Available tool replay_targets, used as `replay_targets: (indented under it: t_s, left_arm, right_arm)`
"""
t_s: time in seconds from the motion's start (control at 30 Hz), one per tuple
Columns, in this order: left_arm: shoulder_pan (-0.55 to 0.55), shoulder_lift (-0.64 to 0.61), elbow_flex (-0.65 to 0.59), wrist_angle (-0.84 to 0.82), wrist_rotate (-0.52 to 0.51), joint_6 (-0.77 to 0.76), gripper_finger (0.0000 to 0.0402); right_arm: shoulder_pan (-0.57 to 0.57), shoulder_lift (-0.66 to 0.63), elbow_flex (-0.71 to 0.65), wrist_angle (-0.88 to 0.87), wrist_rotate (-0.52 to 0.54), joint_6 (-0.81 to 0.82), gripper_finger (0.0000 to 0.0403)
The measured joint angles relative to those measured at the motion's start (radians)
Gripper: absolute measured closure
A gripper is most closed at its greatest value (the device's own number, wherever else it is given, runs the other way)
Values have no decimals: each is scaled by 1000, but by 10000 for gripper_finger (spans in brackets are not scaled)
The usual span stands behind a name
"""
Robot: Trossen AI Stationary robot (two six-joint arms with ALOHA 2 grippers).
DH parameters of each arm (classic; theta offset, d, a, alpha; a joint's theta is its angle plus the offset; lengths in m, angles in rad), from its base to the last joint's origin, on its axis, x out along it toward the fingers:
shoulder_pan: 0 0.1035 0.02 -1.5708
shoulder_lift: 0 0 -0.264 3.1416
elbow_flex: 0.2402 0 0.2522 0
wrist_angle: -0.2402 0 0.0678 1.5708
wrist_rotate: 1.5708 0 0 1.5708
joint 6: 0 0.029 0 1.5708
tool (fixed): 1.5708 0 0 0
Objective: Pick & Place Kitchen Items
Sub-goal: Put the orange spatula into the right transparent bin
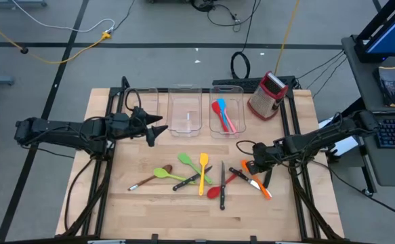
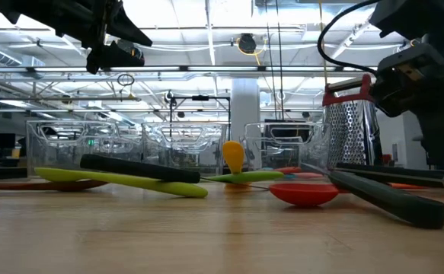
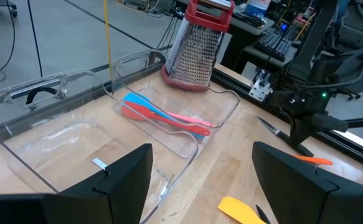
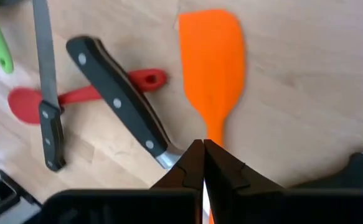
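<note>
Kitchen items [image 1: 204, 177] lie scattered across the middle of the wooden table [image 1: 116, 210], toward its front edge: a green spoon [image 1: 164, 173] and a green spatula [image 1: 187, 163] on the left of the pile, a yellow spatula [image 1: 203, 171] crossing them, a black-handled knife [image 1: 222, 186] standing lengthwise beside a red spoon [image 1: 219, 189], and an orange spatula [image 1: 257, 181] at the right end. The right gripper [image 1: 254, 165] is down low over that right end, its fingers pressed together with no gap between the tips; from its own camera the tips [image 4: 203, 163] sit right at the neck of the orange spatula [image 4: 211, 62], beside a second black-handled knife [image 4: 116, 93], though I cannot tell whether they actually pinch anything. The left gripper [image 1: 155, 130] hangs in the air near the back left part of the table, its fingers [image 3: 128, 171] spread wide and holding nothing, just in front of the row of three clear bins [image 1: 187, 108] along the back edge. The right-hand bin [image 1: 240, 108] holds a blue spatula [image 3: 145, 104] and a pink one [image 3: 181, 118] lying together. A red-and-steel box grater [image 1: 268, 95] stands upright at the back right corner, just beside that bin.
</note>
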Motion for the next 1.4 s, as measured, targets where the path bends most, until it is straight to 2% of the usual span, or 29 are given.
replay_targets:
  t_s: [0.2, 0.53, 0.67, 0.87, 1.17, 1.4]
  left_arm:
    - [0, 0, 0, 0, 0, 0, 123]
    - [0, 0, 0, 0, 0, 0, 123]
    - [0, 0, 0, 0, 0, 0, 123]
    - [0, 0, 0, -1, 0, 0, 123]
    - [0, 0, 0, 0, -1, 1, 123]
    - [0, 0, 0, 0, -2, 1, 123]
  right_arm:
    - [0, 0, 0, -4, -64, -53, 387]
    - [4, 3, 1, 0, -32, -39, 268]
    - [5, 37, 1, 9, -29, -29, 243]
    - [5, 129, 1, 45, -32, -35, 240]
    - [5, 283, 7, 14, -29, -70, 260]
    - [8, 361, 5, -65, 50, -43, 279]
